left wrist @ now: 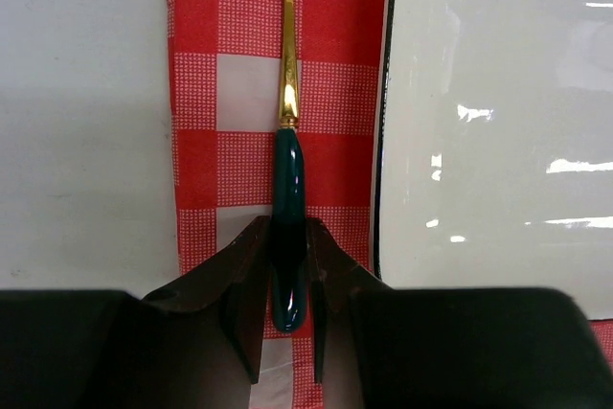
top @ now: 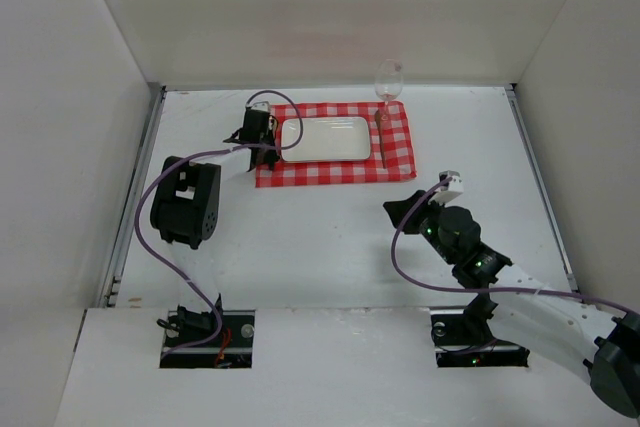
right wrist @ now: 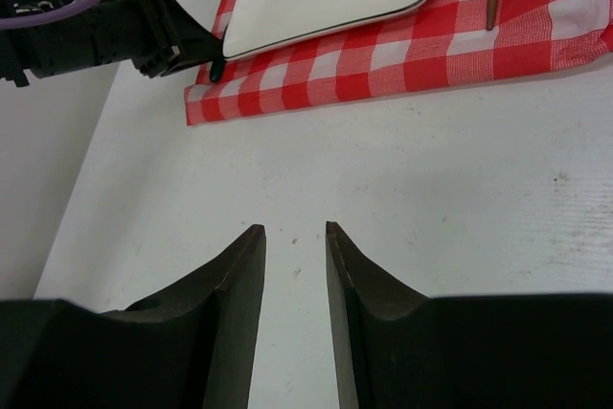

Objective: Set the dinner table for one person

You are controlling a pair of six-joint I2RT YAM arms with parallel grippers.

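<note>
Left claw (left wrist: 287, 237) pinches the green-handled gold spoon (left wrist: 288, 93) on the red-and-white checked cloth (left wrist: 330, 35), 9 o'clock of the white rectangular plate (left wrist: 479, 141), toward 12 o'clock on the matte white dinner table (top: 330, 247); likely next: release. Right claw (right wrist: 295, 232) half-open, empty

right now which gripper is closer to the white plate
Left. The left gripper sits over the checked cloth just left of the plate, shut on a spoon. The right gripper hangs open over the dinner table, short of the cloth's near edge.
</note>
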